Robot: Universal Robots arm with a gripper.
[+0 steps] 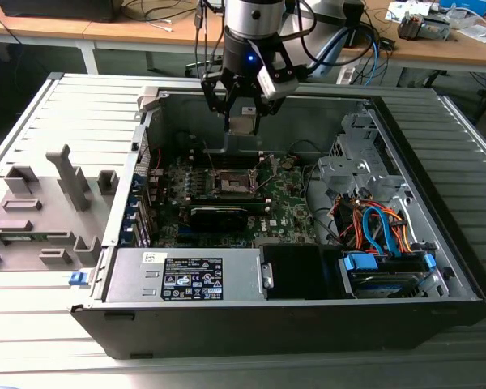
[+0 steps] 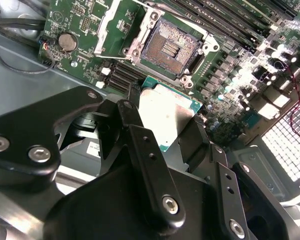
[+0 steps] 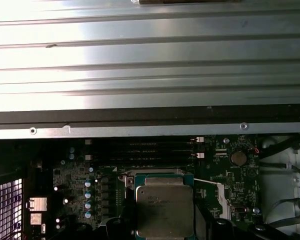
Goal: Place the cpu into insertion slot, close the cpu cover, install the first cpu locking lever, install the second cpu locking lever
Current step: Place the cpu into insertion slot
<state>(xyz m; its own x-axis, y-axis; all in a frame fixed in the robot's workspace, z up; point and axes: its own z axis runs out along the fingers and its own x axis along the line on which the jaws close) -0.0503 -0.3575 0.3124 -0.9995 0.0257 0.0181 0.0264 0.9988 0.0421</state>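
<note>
Open insertion slot point(image 2: 172, 47) clear from above; raised cpu cover point(image 2: 104, 27) flanks one side, memory slots point(image 2: 225, 22) another

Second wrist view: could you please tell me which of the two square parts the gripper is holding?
The cpu, the silver-topped chip clamped in the gripper; the other square, the empty socket with bare contacts, sits on the motherboard.

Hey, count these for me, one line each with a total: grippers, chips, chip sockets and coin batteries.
gripper: 1
chip: 1, held in the gripper above the board
socket: 1, open and empty
coin battery: 1
Total: 4
</note>
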